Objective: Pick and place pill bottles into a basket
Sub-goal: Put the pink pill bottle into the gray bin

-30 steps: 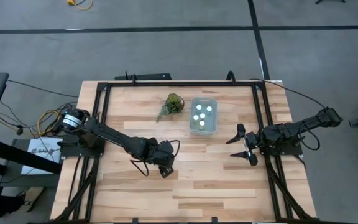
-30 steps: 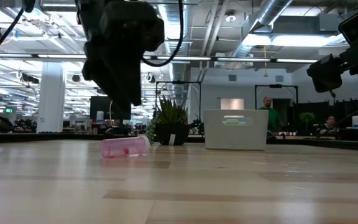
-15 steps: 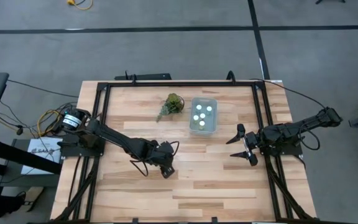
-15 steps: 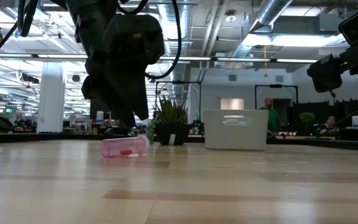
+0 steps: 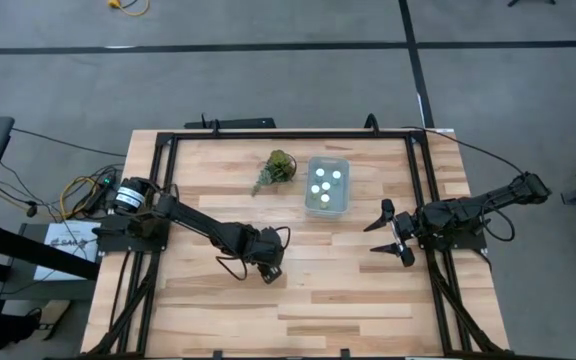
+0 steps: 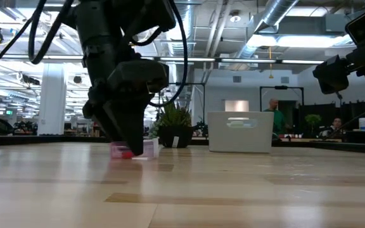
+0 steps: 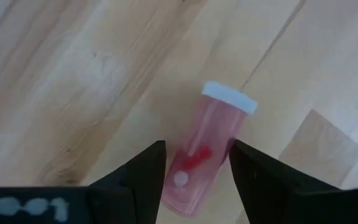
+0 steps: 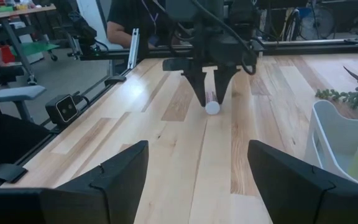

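Left claw (image 7: pixel 194 163) straddling a fallen pill bottle (image 7: pixel 205 155), fingers spread, not yet clenched.

The pink bottle lies on its side on the counter (image 5: pixel 348 290), white cap pointing away from the wrist, body between the two fingers. Judged step: grasp. Lower until the fingertips flank the body's middle, then close squarely across it so it cannot roll out. The basket (image 5: pixel 327 185) sits well apart toward the counter's far edge, already holding several white-capped bottles, with the plant sprig (image 5: pixel 277 168) just beside it; lift high enough to clear its rim. Bare counter surrounds the bottle. The right claw (image 5: pixel 392 232) waits released near the right frame rail.
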